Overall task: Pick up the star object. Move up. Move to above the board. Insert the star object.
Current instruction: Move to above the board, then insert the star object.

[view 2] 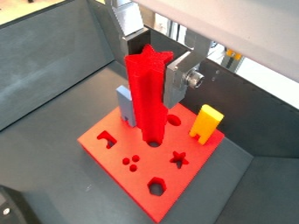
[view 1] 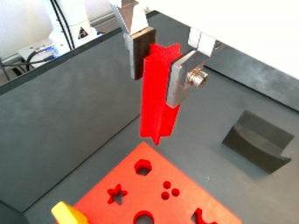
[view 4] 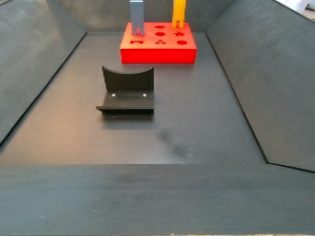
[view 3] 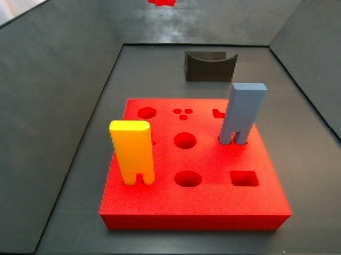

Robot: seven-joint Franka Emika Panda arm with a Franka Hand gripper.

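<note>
I am seeing the gripper (view 1: 162,70) clamping the star object (view 1: 156,96) between its silver fingers (view 2: 177,77), hanging high above the board (view 3: 200,204). In a side view only the post's red tip (view 3: 163,3) is showing, cut off by the frame edge. On the board I am counting two pegs: one yellow peg (view 3: 131,151) and one blue-grey peg (view 3: 242,113). One fixture (view 4: 125,89) is sitting well apart from the board.

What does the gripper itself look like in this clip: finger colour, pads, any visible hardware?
In both wrist views the gripper above the board has flat silver plate fingers with dark pads. A round silver bolt head sits on one finger's outer face. No cables or markings show on the gripper itself.
</note>
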